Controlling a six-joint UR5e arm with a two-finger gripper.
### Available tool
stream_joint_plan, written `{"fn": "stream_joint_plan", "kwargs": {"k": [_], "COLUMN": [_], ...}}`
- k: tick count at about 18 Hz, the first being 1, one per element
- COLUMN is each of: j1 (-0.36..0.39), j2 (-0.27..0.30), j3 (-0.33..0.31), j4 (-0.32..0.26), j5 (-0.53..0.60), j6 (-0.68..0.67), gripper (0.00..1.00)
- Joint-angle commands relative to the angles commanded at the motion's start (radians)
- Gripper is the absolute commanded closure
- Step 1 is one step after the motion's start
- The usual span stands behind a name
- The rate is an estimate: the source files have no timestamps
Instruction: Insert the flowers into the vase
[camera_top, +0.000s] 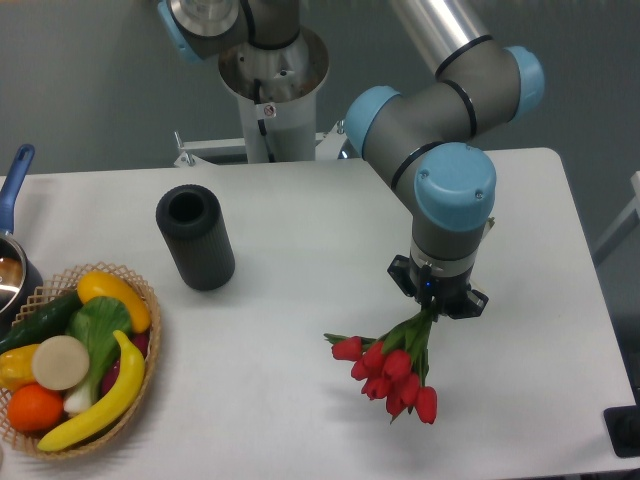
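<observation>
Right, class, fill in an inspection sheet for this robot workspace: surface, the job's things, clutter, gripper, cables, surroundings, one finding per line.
Surface: white table, no spills seen.
Job's things: black ribbed vase stands upright at rear left, mouth empty; bunch of red tulips hangs heads-down at front right, far from the vase.
Clutter: wicker basket at the left edge holds a banana, an orange and green vegetables; a pot with a blue handle sits partly out of frame behind it.
Gripper: gripper points down, shut on the tulip stems.
Cables: short black cable hangs from the robot base behind the table.
Surroundings: metal robot base behind the table, grey wall beyond.
</observation>
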Motion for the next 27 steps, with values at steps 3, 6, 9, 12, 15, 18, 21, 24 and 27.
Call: {"fn": "stream_joint_plan", "kwargs": {"k": [3, 6, 9, 12, 15, 18, 21, 24, 27], "j1": [-0.006, -0.012, -0.034, -0.061, -0.087, -0.1, -0.1, -0.098, -0.098], "j2": [0.005, 0.009, 0.011, 0.011, 0.011, 0.017, 0.038, 0.072, 0.112], "j3": [-0.008, -0.012, -0.015, -0.032, -0.043, -0.038, -0.048, -0.08, -0.185], "j4": [0.008, 0.011, 0.053, 0.135, 0.202, 0.212, 0.213, 0.238, 0.372], "j5": [-0.044, -0.097, -0.156, -0.199, -0.251, -0.317, -0.443, -0.613, -0.762], "j6": [-0.009, -0.05, -0.1, -0.179, -0.221, -0.23, -0.239, -0.264, -0.264], "gripper": [0.81, 0.83, 0.83, 0.83, 0.83, 0.85, 0.86, 0.86, 0.86]}}
